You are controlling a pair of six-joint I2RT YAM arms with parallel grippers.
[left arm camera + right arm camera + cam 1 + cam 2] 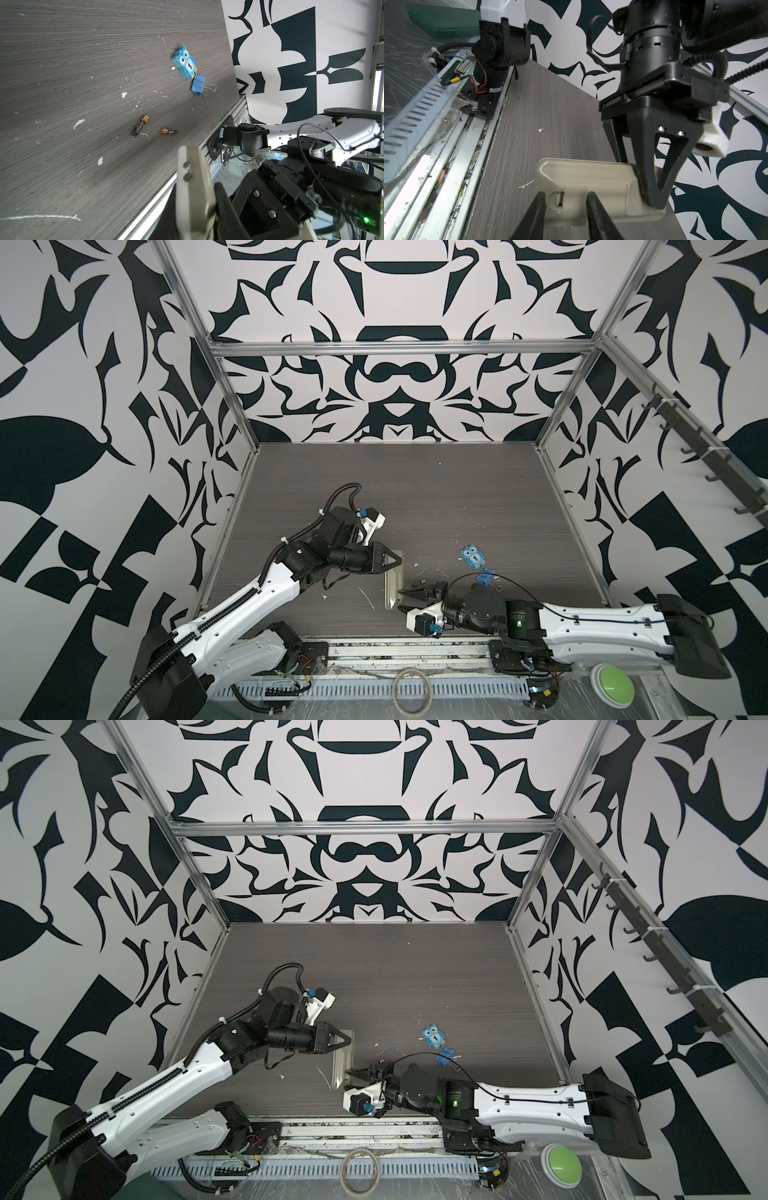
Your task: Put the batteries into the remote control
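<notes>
Left boundary: aluminium edge strip (224,531) runs along the table (415,497), with a patterned black-and-white wall behind it.
Left gripper (399,560): black, with triangular cut-out fingers, clamped tight on the far end of the remote control (394,585).
Task item, location: remote control is held above the table, left of centre, back upward, long axis running front to back.
Remote, material: smooth beige-grey plastic with rounded corners. The right wrist view shows the battery cover (591,197) seated, with a curved latch notch at its end.
Right gripper (401,600): black tapered fingers, jaws part-way apart and reaching in from the side at the remote's near end. They bracket part of the cover and hold nothing.
Batteries (140,128): two dark cylinders with gold-brown bands, loose on the table and apart from each other, right of the remote, between it and the owl figure.
Obstructions: the right arm's wrist hangs over the battery area in both top views.
Debris: white flecks (124,95) scattered on the surface.
Bystanders: flat blue owl figure (473,558) with a blue binder clip (487,576) touching its lower edge.
Surface: grey wood-grain laminate, matt and scuffed.
Open room: the rear half of the table is bare, and the right edge strip (575,531) is well apart from the clip.
Front edge: metal rail (415,649) near the remote's near end.
</notes>
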